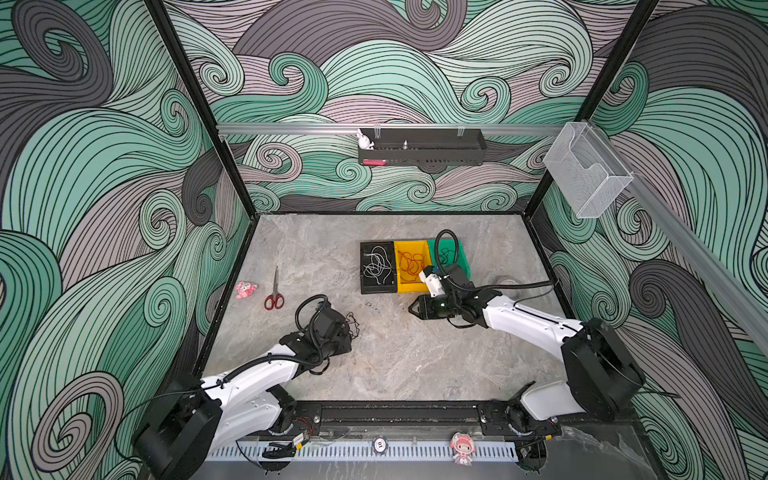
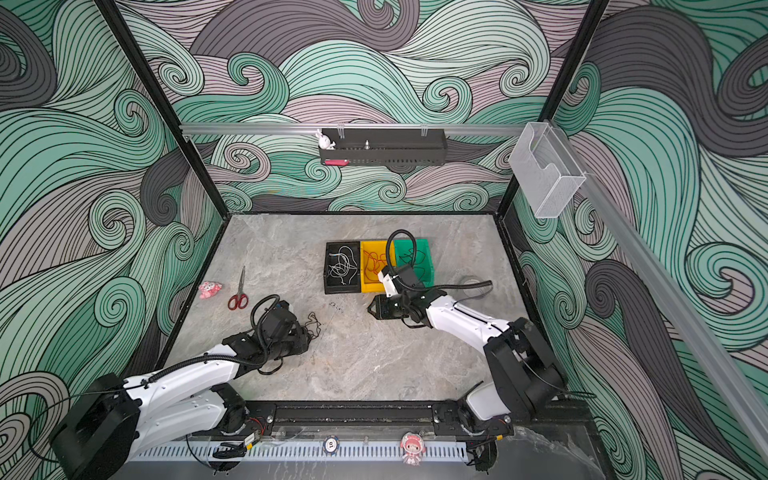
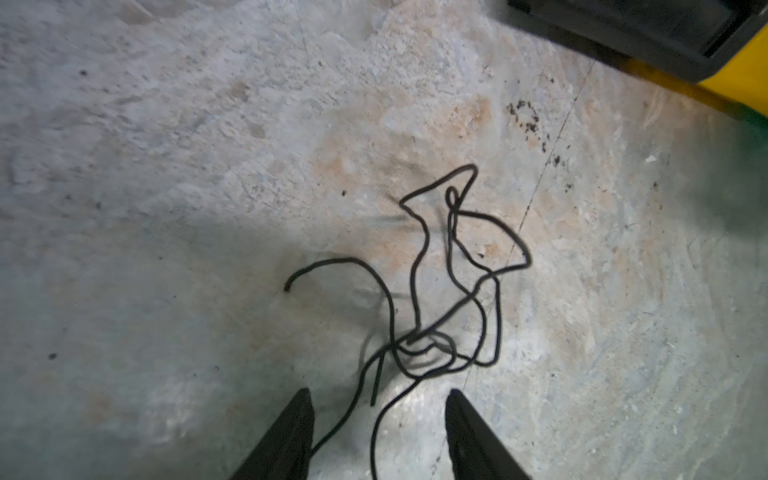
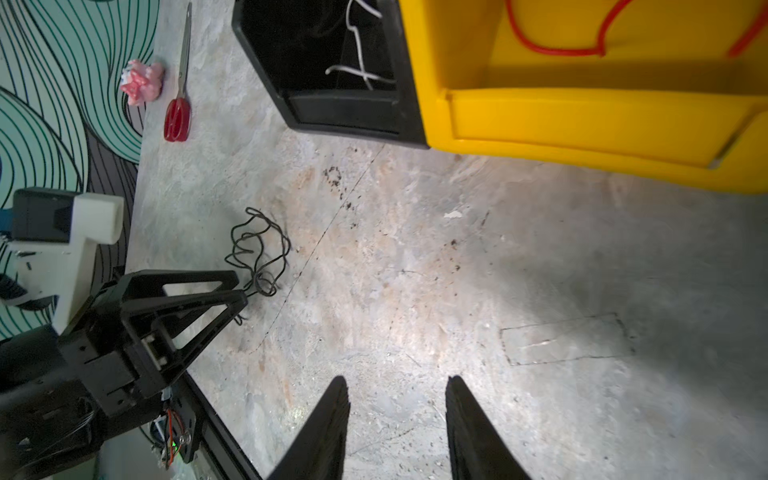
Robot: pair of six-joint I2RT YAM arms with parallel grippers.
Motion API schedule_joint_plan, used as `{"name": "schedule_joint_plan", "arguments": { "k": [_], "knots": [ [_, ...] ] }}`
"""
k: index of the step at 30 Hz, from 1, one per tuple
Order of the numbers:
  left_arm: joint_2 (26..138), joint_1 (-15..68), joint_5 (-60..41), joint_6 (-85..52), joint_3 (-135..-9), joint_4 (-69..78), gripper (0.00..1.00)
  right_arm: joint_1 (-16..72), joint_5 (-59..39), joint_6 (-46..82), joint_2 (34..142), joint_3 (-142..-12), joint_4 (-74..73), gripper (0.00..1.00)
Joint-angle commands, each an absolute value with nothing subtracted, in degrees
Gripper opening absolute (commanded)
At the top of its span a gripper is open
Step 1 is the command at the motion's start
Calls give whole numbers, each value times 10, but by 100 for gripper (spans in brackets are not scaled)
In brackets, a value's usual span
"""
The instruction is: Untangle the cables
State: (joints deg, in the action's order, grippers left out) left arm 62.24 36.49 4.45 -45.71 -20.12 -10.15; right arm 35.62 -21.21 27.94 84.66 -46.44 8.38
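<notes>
A thin black cable (image 3: 415,347) lies in a loose knotted tangle on the marble table (image 1: 395,357); it also shows in a top view as a black tangle (image 2: 313,324). My left gripper (image 3: 379,395) is low over its near end and open. Two strands run between the fingers and neither is pinched. A white cable (image 1: 377,268) lies in the black bin (image 1: 376,289), a red cable (image 1: 411,266) in the yellow bin (image 1: 409,286), another black cable (image 1: 445,254) in the green bin (image 1: 463,259). My right gripper (image 4: 398,380) hangs open and empty in front of the bins.
Red-handled scissors (image 1: 274,297) and a pink toy (image 1: 245,289) lie near the left wall. The three bins stand side by side at the back middle. A black shelf (image 1: 422,151) hangs on the back wall, well above the table.
</notes>
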Motion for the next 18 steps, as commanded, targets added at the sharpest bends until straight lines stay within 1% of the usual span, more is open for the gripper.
{"name": "schedule_joint_plan", "arguments": {
  "k": [1,7,9,11,14,18],
  "knots": [
    [655,360,18,-462,-211,-68,47,376,-232,302,858,-467,44,40],
    [700,359,-39,-465,-234,-58,29,404,-246,309,878,-478,26,41],
    [701,359,-63,-475,-228,-31,24,413,-257,316,889,-482,14,41],
    [699,359,-89,-491,-219,1,22,422,-262,322,901,-486,3,41],
    [687,359,-120,-509,-212,28,23,434,-265,329,922,-492,-10,41],
    [639,358,-111,-502,-225,-33,33,444,-273,335,946,-499,-24,42]
  ]
}}
